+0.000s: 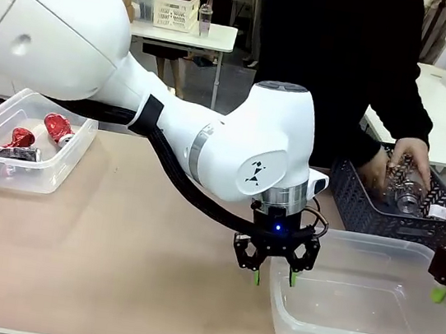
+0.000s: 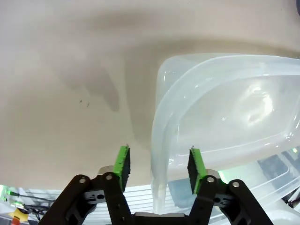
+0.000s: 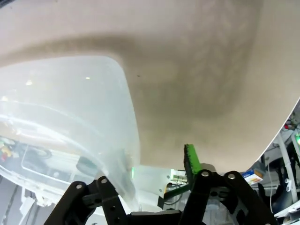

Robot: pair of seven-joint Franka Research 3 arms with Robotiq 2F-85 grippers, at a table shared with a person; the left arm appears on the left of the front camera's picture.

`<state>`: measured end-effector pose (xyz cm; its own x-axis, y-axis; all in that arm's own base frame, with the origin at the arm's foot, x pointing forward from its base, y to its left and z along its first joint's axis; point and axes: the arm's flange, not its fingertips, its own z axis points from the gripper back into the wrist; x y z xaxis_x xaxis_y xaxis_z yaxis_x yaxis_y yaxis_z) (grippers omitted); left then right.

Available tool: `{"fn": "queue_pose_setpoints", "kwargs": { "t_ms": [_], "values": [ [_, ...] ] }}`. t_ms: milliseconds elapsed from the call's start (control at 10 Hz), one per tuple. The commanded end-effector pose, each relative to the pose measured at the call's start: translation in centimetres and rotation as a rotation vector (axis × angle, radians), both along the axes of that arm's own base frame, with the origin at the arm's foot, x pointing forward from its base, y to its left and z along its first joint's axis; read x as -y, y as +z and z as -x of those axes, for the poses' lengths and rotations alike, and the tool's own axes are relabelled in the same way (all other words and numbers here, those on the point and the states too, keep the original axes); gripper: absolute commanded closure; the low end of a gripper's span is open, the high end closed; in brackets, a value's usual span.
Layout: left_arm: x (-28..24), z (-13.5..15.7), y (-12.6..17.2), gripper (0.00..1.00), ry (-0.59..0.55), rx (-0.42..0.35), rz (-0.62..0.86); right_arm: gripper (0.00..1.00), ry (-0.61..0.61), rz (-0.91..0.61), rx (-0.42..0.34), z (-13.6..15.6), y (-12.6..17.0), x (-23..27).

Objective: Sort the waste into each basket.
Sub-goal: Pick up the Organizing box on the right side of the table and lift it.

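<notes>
Green pads [image 2: 123, 163] of the left jaws straddle one wall of the empty tub [image 2: 159, 122], released, not pinching; the right jaws stand likewise at its opposite wall. Best close both evenly and lift level. Red waste [image 1: 56, 127] lies in the far tub [image 1: 30, 177].

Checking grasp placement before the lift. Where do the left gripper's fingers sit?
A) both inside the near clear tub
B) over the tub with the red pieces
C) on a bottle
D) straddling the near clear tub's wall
D: in the left wrist view the near clear tub's wall rises between the two green pads, one finger on each side, and the front view puts the left gripper at that tub's left edge.
</notes>
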<state>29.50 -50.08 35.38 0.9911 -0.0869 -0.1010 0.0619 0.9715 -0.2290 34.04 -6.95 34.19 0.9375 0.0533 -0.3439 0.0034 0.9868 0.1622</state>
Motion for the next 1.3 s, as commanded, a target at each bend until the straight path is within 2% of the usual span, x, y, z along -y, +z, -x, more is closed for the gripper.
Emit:
{"fn": "queue_pose_setpoints", "kwargs": {
  "t_ms": [0, 100, 200, 300, 700, 800, 900, 1100, 1200],
  "values": [
    [0.4, 0.3, 0.0, 1.00, 0.008, 0.017, -0.028, 1.00, -0.012, -0.012, 0.055, 11.9, -5.5, -3.1],
    [0.4, 0.3, 0.0, 0.86, 0.008, 0.014, -0.030, 1.00, -0.014, -0.013, 0.063, 12.0, -5.3, -3.2],
    [0.3, 0.3, 0.0, 0.96, 0.009, 0.014, -0.030, 0.96, -0.016, -0.010, 0.066, 12.1, -5.2, -3.2],
    [0.3, 0.2, 0.0, 1.00, 0.009, 0.012, -0.027, 1.00, -0.017, -0.002, 0.066, 12.1, -5.2, -3.2],
    [-0.4, 0.0, 0.8, 1.00, 0.013, 0.013, -0.004, 1.00, -0.002, 0.007, 0.031, 12.2, -4.8, -3.5],
    [-1.4, 0.0, 1.8, 1.00, -0.008, -0.006, 0.013, 1.00, -0.035, 0.045, 0.017, 12.1, -3.4, -3.6],
    [-2.7, 0.1, 3.3, 1.00, -0.021, -0.004, 0.016, 1.00, -0.061, 0.072, 0.010, 11.9, -0.5, -4.0],
    [-7.6, 0.6, 8.5, 1.00, -0.020, 0.030, 0.032, 1.00, -0.104, 0.176, 0.003, 10.1, 6.8, -5.6],
    [-11.2, 0.7, 11.7, 1.00, -0.017, 0.050, 0.044, 1.00, -0.103, 0.217, 0.037, 8.8, 10.1, -7.4]
  ]
}}
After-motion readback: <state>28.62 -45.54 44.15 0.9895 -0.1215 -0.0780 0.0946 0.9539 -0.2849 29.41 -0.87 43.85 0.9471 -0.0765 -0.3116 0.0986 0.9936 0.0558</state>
